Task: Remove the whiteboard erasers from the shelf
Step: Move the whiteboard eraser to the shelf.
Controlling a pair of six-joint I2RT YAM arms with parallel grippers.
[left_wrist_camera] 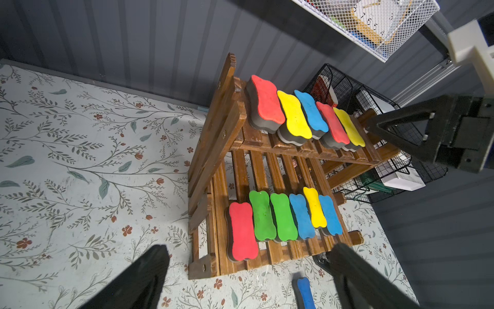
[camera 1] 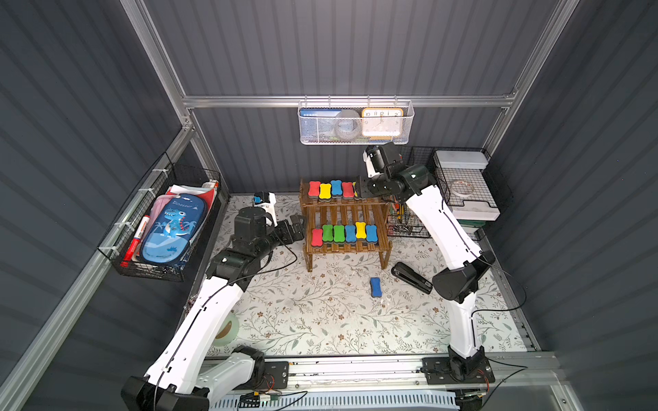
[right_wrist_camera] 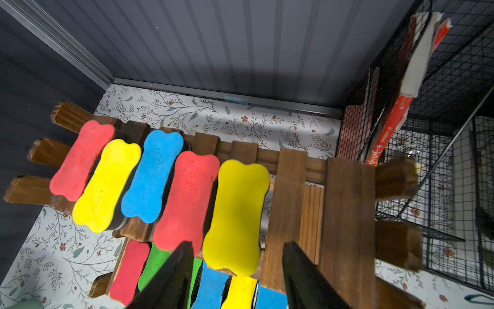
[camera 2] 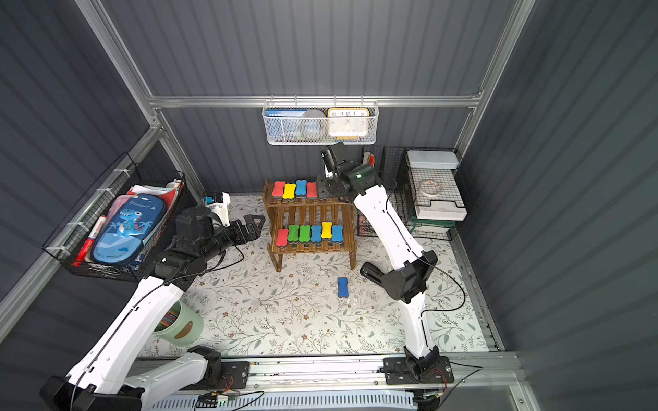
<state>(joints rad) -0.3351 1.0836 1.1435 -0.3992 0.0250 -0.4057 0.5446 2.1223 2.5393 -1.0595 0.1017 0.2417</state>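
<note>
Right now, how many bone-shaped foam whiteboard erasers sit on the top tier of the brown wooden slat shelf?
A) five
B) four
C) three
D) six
A: the right wrist view shows five foam erasers on the top tier of the wooden shelf: red, yellow, blue, red, yellow.

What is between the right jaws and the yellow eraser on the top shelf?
Nothing visible. The right gripper hangs open just above the yellow eraser, with a jaw to each side of it. The red eraser lies close beside it, so one jaw may have little room there.
</note>
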